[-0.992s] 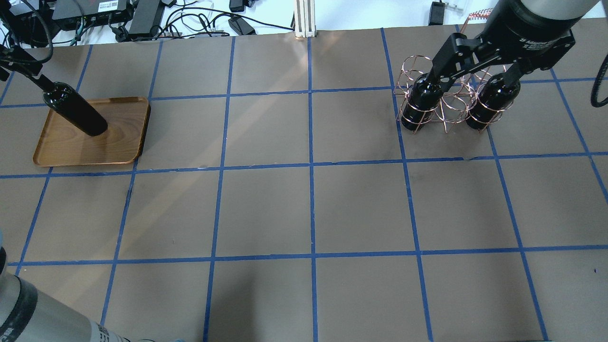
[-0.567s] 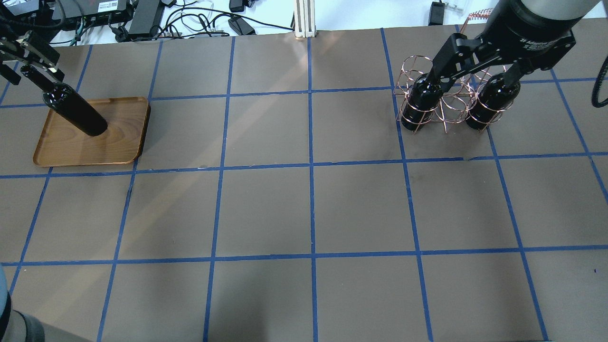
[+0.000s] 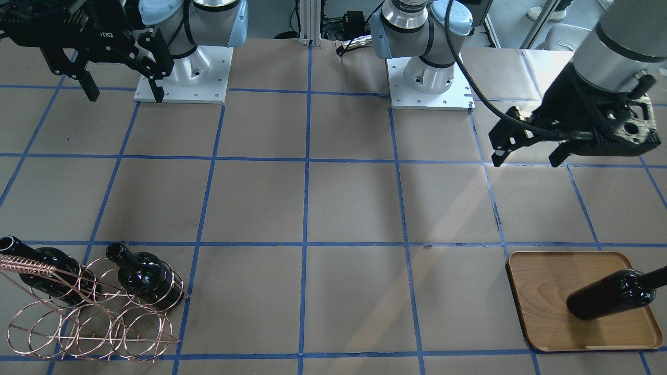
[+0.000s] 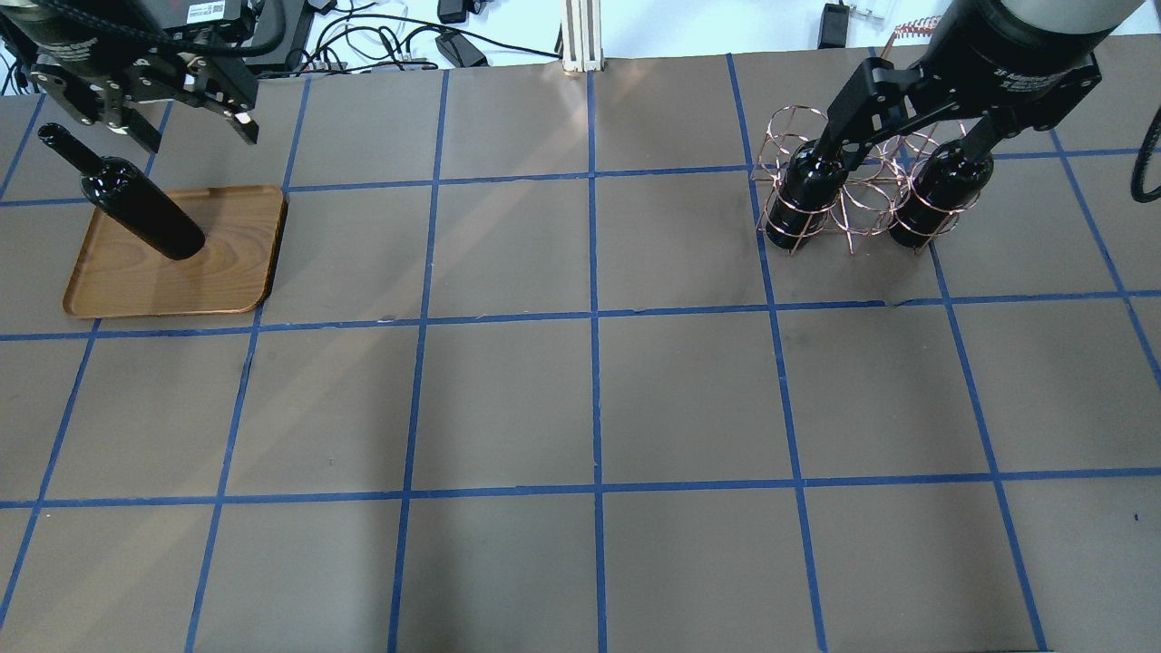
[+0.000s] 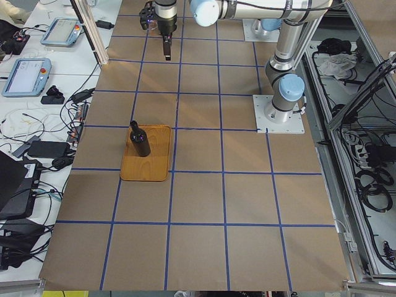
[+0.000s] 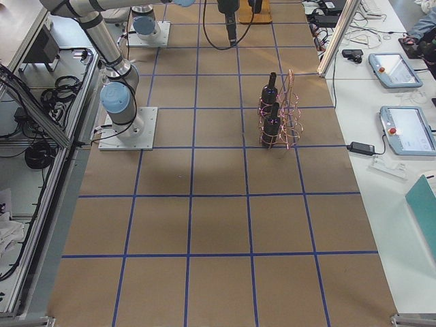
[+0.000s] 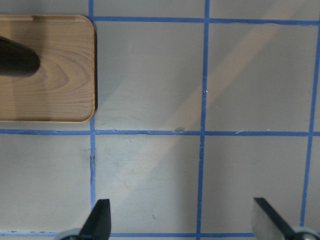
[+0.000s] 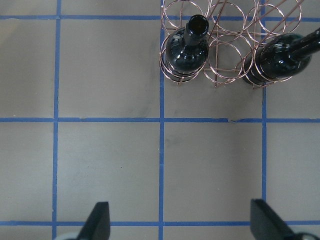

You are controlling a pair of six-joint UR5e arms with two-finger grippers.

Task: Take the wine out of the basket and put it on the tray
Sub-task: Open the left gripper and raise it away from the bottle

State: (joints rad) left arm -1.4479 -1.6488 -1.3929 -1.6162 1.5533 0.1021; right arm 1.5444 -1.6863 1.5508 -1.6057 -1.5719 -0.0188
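Observation:
One wine bottle [image 4: 145, 213] stands upright on the wooden tray [image 4: 227, 272] at the table's left; it also shows in the front view [image 3: 609, 296] on the tray [image 3: 542, 276]. My left gripper [image 4: 195, 136] is open and empty, raised clear of the bottle to its right, also seen from the front [image 3: 527, 160]. The copper wire basket [image 4: 862, 195] holds two more bottles [image 4: 803, 195] [image 4: 934, 199]. My right gripper [image 4: 907, 150] hangs open and empty high up on the robot's side of the basket. In the right wrist view the basket [image 8: 225, 45] and both bottles [image 8: 187, 50] [image 8: 277, 60] lie ahead of the fingers.
The table is brown with a blue tape grid. Cables and power bricks [image 4: 272, 36] lie beyond its far edge. A coiled wire handle [image 3: 26, 264] sticks out from the basket. Both robot bases [image 3: 182, 78] stand at the robot's side of the table.
My left gripper has come off the bottle's neck and moved up and to the right. The bottle stays standing on the tray. The right arm has hardly moved.

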